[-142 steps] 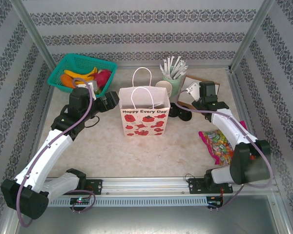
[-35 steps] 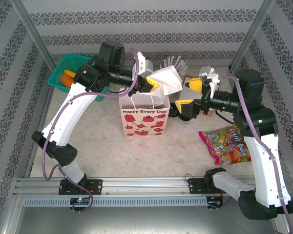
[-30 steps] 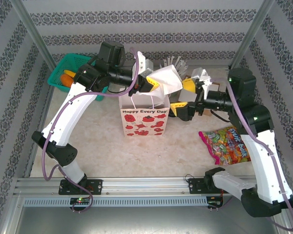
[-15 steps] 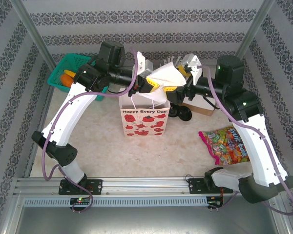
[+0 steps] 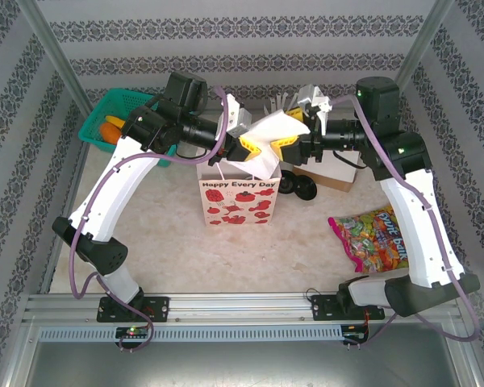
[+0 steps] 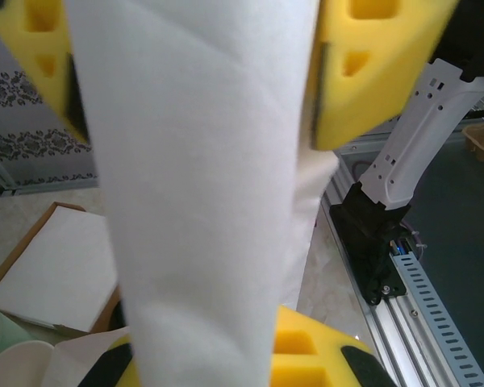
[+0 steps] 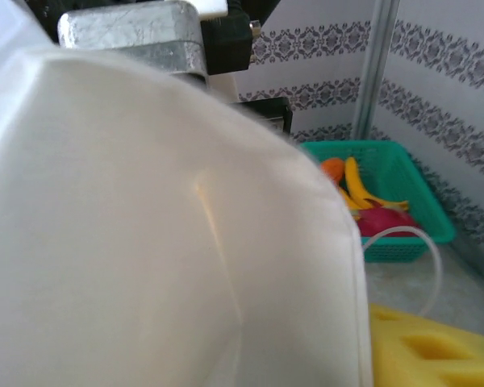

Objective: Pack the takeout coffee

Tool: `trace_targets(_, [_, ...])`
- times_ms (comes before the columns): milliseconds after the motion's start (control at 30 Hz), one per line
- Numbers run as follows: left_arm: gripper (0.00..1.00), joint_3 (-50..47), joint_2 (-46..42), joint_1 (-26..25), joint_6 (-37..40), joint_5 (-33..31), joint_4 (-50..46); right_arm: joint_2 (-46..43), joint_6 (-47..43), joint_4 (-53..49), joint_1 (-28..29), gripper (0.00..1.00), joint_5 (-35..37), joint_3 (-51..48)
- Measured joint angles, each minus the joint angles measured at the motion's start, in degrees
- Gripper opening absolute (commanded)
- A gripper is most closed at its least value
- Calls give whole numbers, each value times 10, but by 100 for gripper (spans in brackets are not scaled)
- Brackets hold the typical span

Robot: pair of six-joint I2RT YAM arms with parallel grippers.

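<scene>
Coffee cup [image 6: 18, 359] is showing low in the left wrist view as a curved cream rim, sitting on the bench [image 5: 185, 242] just beside a cardboard tray [image 6: 56, 270]. So little of the coffee cup is showing that I cannot tell its tilt or which way its long axis is running.

Nearest, both arms are standing up from the rail [image 5: 242, 306] at the bench's front edge. The left arm [image 5: 113, 193] is bowing out to the left at its elbow and stretching across to the right, wrist lying level. The right arm [image 5: 419, 210] is standing tall along the right side and folding leftward at the top, forearm level. A glossy candy bag [image 5: 369, 238] is lying flat beside it.

Mid-bench, a white paper bag [image 5: 236, 200] printed with red flowers is standing upright. Above its mouth, the left claw [image 5: 252, 145] is clenching a separate white sheet between yellow pads [image 6: 371, 64]. The right claw [image 5: 293, 134] is meeting the same sheet from the right; it is not yet gripping. Round black lids [image 5: 298, 188] are resting just right of the paper bag.

Farther back, white sticks [image 5: 274, 105] are fanning upward, and a teal mesh basket [image 5: 105, 121] is holding fruit [image 5: 117, 125].
</scene>
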Motion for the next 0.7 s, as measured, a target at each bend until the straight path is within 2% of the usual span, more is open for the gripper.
trace_targets(100, [1,0,0,0,0,-2,0,0,-1,-2,0,8,-7,0])
trace_targets(133, [5,0,0,0,0,-3,0,0,-2,-3,0,0,-8,0])
trace_targets(300, [20,-7,-2,0,-1,-18,3,-7,5,-3,-8,0,-8,0])
trace_targets(333, [27,-15,-5,0,-1,-24,3,-11,8,-2,-8,0,-7,0])
trace_targets(400, [56,-44,-17,2,-5,-34,10,-17,13,0,-8,0,-1,0])
trace_targets(533, [83,-178,-84,19,-59,-88,83,-30,12,1,-7,0,30,0])
trace_targets(633, [86,-266,-141,26,-114,-165,145,-29,6,0,-7,0,59,2])
trace_targets(700, [86,-288,-161,27,-138,-218,166,-27,-2,-1,-8,0,83,5])
